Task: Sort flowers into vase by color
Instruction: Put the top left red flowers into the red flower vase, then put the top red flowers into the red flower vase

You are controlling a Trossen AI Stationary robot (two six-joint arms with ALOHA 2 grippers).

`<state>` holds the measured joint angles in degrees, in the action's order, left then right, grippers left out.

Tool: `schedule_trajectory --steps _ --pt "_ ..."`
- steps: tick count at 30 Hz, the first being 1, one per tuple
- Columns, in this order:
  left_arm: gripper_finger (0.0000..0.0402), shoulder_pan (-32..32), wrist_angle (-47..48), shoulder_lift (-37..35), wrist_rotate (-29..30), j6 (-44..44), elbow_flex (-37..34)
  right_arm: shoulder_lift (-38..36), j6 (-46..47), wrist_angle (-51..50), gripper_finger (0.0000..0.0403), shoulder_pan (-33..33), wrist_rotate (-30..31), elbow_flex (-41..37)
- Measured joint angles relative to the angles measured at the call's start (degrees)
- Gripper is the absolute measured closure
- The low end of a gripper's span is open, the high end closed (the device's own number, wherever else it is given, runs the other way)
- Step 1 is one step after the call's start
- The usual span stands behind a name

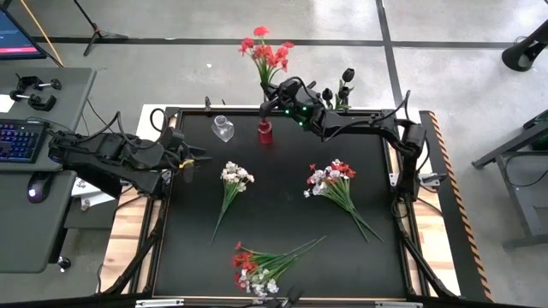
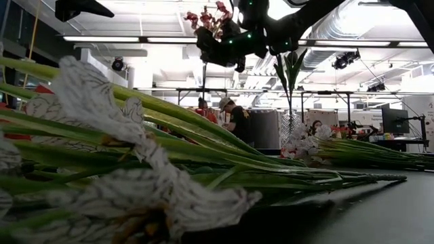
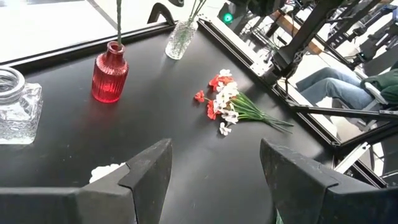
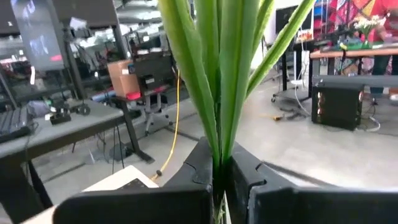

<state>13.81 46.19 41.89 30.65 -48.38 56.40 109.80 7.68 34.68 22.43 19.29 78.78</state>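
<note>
A spray of red flowers (image 1: 267, 50) stands upright over the red vase (image 1: 265, 131) at the table's far edge, with my right gripper (image 1: 276, 96) shut on its green stems. In the left wrist view a thin stem (image 3: 117, 22) runs down into the red vase (image 3: 110, 76). My left gripper (image 1: 199, 160) waits open at the table's left edge, with nothing between its fingers (image 3: 149, 171). On the mat lie a white bunch (image 1: 235, 176), a red and white bunch (image 1: 330, 180) and another mixed bunch (image 1: 255, 265). My right gripper pinches the bundle of green stems and leaves (image 4: 217, 146) between its two fingers, below the blossoms. The fingers come in level and lie across the upright stems. The spray stands upright above them, and its lower end reaches down into the red vase's neck (image 3: 115, 46).
A clear glass vase (image 1: 223, 128) stands left of the red one. A second clear vase (image 1: 343, 101) at the far right holds black flowers (image 1: 346, 79). A desk with a keyboard (image 1: 19, 139) lies beyond the left edge. People show in the room behind.
</note>
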Motion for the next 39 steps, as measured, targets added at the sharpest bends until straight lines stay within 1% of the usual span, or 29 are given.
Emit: schedule_trajectory --steps 3,7,11,16,21,24,27,29,32,37,39 --pt "0.0170 0.0 0.0 0.0 0.0 0.0 0.0 0.0 1.3 -2.9 0.0399 -0.4 -0.3 0.0" --pt "0.0170 0.0 0.0 0.0 0.0 0.5 0.0 0.0 2.6 -3.7 0.0374 -1.1 -0.3 0.0" --pt "0.0170 0.0 0.0 0.0 0.0 0.5 0.0 0.0 2.4 -4.6 0.0332 -2.2 -0.3 0.0" --pt "0.0170 0.0 0.0 0.0 0.0 0.5 0.0 0.0 1.6 -9.1 0.0271 -3.6 -0.4 0.0" --pt "0.0170 0.0 0.0 0.0 0.0 0.6 0.0 -1.5 -0.1 -17.4 0.0221 -4.1 1.2 0.0" --pt "0.0170 0.0 0.0 0.0 0.0 1.4 0.0 -2.8 -0.2 -22.4 0.0205 -4.4 1.9 0.0" --pt "0.0170 0.0 0.0 0.0 0.0 1.5 0.0 -4.3 -0.2 -28.6 0.0198 -4.6 1.2 0.0" --pt "0.0170 0.0 0.1 0.0 0.0 1.5 0.0 -5.5 -0.2 -33.7 0.0197 -4.6 -0.9 0.0" --pt "0.0170 0.0 0.1 0.0 0.0 1.6 0.0 -7.5 0.0 -41.8 0.0196 -4.6 -6.1 0.0" --pt "0.0170 0.0 0.1 0.0 -0.1 1.6 0.0 -9.7 2.9 -55.2 0.0196 -5.1 -13.8 0.0" --pt "0.0170 0.0 0.1 0.0 -1.3 1.6 0.0 -10.4 4.4 -60.6 0.0196 -5.6 -17.6 0.0"
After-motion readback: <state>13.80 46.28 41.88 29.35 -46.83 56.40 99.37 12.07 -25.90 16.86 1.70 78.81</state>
